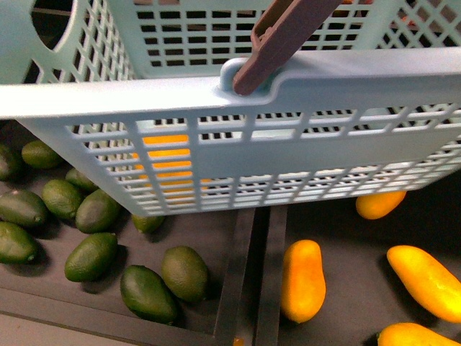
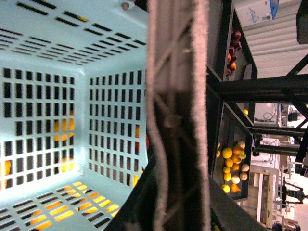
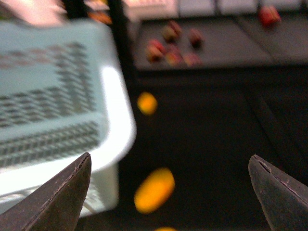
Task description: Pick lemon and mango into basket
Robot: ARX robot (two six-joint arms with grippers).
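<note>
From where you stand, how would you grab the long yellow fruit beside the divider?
Probably from above, jaws across the narrow middle of the long yellow fruit. It lies flat, so its slim sides give the shortest span; the divider crowds one side.

Dark green oval fruits (image 1: 91, 256) lie in the left black tray (image 1: 209, 231). Long yellow-orange fruits (image 1: 302, 280) lie in the right tray (image 1: 346, 252). A dark divider (image 1: 252, 274) runs between them.
</note>
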